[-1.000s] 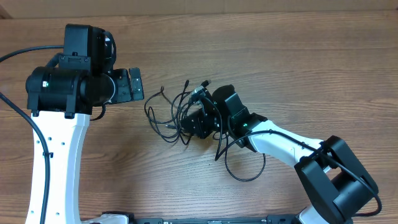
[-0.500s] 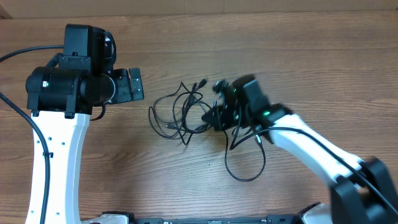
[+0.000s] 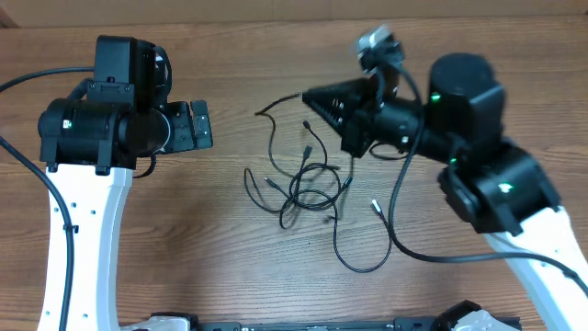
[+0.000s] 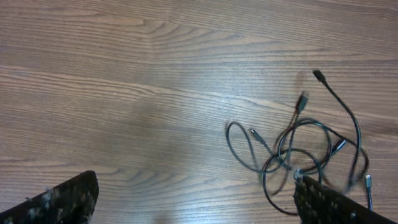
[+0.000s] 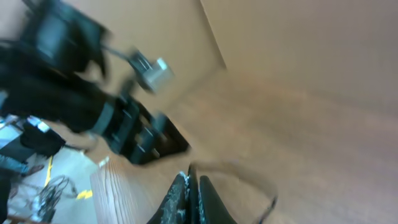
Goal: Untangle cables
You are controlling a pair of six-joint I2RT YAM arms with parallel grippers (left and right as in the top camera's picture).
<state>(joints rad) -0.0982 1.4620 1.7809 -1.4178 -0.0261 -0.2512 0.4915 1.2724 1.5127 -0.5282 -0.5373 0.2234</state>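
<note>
Several thin black cables [image 3: 308, 184] lie in a loose tangle on the wooden table, with small plug ends sticking out. The left wrist view has the cables [image 4: 298, 155] at its right, partly behind one finger. My right gripper [image 3: 309, 96] is raised above the tangle's far side, pointing left, shut on one cable [image 3: 272, 108] that trails from its tip down to the bunch. In the right wrist view the right gripper [image 5: 191, 193] pinches that cable [image 5: 261, 180], blurred. My left gripper [image 3: 198, 125] hovers open to the left of the tangle, and the left gripper [image 4: 199, 205] has nothing between its fingers.
A long cable loop [image 3: 363, 253] curls toward the table's near edge. The right arm's thicker black wire [image 3: 400, 207] hangs down beside the tangle. The table's far edge [image 3: 276, 22] runs just behind the right gripper.
My right arm has risen and swung toward the table's far side, drawing one cable out of the bunch. The tangle has shifted right and spread looser. The left arm has not moved.
</note>
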